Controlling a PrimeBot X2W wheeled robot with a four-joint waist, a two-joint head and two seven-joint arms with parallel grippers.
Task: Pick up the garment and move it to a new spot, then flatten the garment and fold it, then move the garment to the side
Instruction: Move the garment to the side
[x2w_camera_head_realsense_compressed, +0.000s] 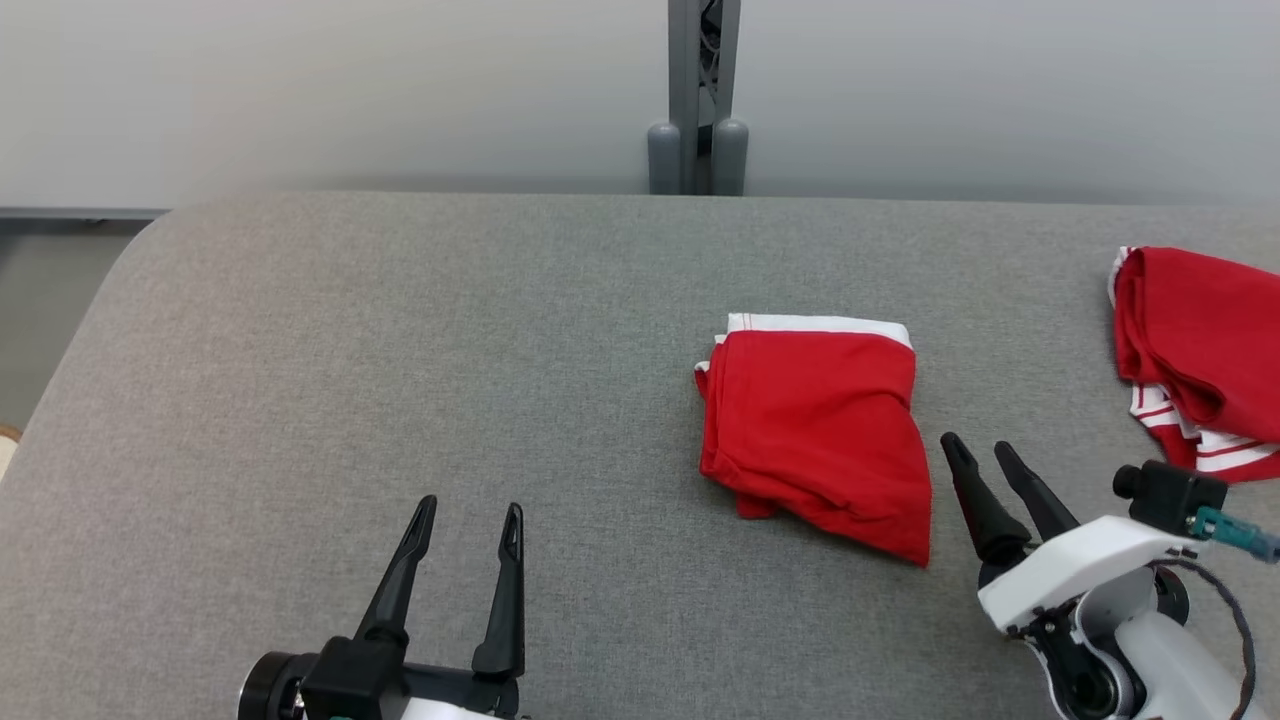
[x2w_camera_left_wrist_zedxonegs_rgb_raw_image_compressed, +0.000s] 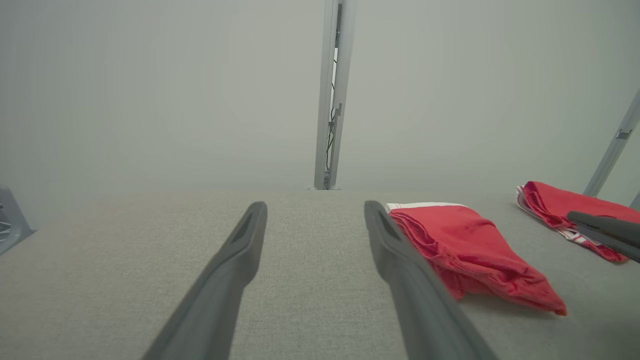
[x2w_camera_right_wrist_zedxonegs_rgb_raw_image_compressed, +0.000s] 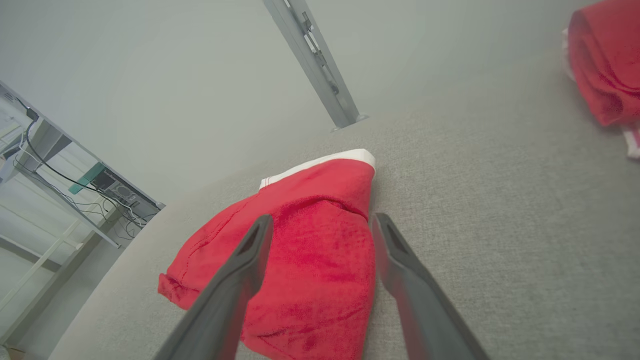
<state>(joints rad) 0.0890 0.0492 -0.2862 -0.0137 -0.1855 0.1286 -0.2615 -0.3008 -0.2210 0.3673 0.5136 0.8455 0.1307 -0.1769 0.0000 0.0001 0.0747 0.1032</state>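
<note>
Setup here is one big table (x2w_camera_head_realsense_compressed: 400, 330) covered in grey woven fabric, with a rounded corner on the robot's left. At its far edge a grey metal post (x2w_camera_head_realsense_compressed: 700, 95) stands against a plain pale wall (x2w_camera_head_realsense_compressed: 300, 90), so I'll place everything off that post.

The folded red garment (x2w_camera_head_realsense_compressed: 815, 430) lies on the fabric, nearer the robot than the post and a bit to its right. It has a white band along the edge facing the post, and a loose red corner trails toward the robot. A second red piece (x2w_camera_head_realsense_compressed: 1195, 360), this one with white stripes, sits bunched up far to the right of the post. It's well apart from the folded one and runs off the side of the head view.

The left gripper (x2w_camera_head_realsense_compressed: 471, 505) is to the left of the post and close to the robot. Its fingers are spread wide and empty over bare fabric. The right gripper (x2w_camera_head_realsense_compressed: 975, 442) is to the right of the post, just beside the folded garment's near right corner, also parted and holding nothing. In the right wrist view its fingers frame the red cloth, but I honestly can't tell if the tips touch it.

Room-wise, a strip of grey floor (x2w_camera_head_realsense_compressed: 50, 300) shows left of the post, past the table edge. The right wrist view catches a pale desk frame (x2w_camera_right_wrist_zedxonegs_rgb_raw_image_compressed: 65, 170) with black cables.
</note>
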